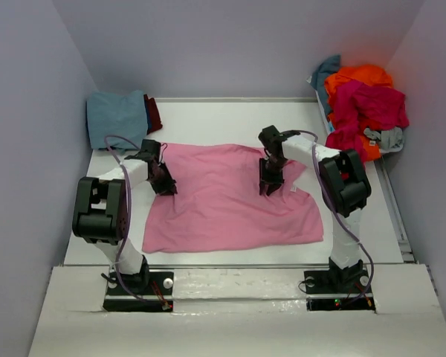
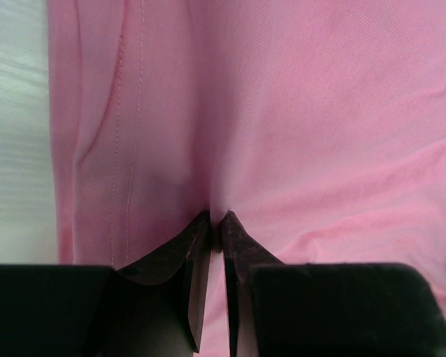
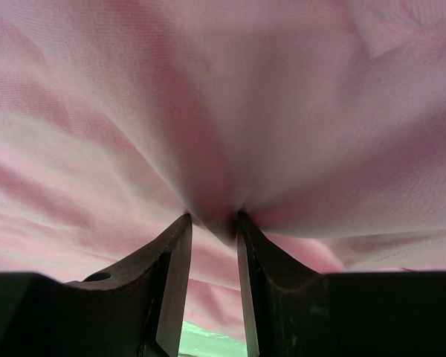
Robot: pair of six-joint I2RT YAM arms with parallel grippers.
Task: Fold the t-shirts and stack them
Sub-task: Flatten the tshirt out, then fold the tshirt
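While the pink t-shirt (image 1: 230, 201) lies spread on the worktop (image 1: 208, 123), your left gripper (image 1: 166, 187) has its jaws clamped on a pinch of cloth at the shirt's left edge. The right gripper (image 1: 270, 190) has its jaws part open around a fold near the right sleeve. A folded blue t-shirt (image 1: 117, 115) sits beyond its far-left corner and a heap of t-shirts (image 1: 364, 104) beyond its far-right corner, both apart from it.

- One pink t-shirt (image 1: 223, 201), spread over the middle of the tabletop (image 1: 230, 115)
- One folded blue t-shirt (image 1: 117, 117) at the far left corner, one dark red garment (image 1: 154, 113) touching its right side
- Four in the heap at the far right corner, counted by colour: orange t-shirt (image 1: 360, 76), magenta t-shirt (image 1: 368, 108), teal t-shirt (image 1: 325, 71), grey t-shirt (image 1: 386, 138)
- Two arms at the near edge: left arm (image 1: 123, 178), right arm (image 1: 320, 152)
- Two grippers: left gripper (image 1: 166, 186), right gripper (image 1: 270, 187)
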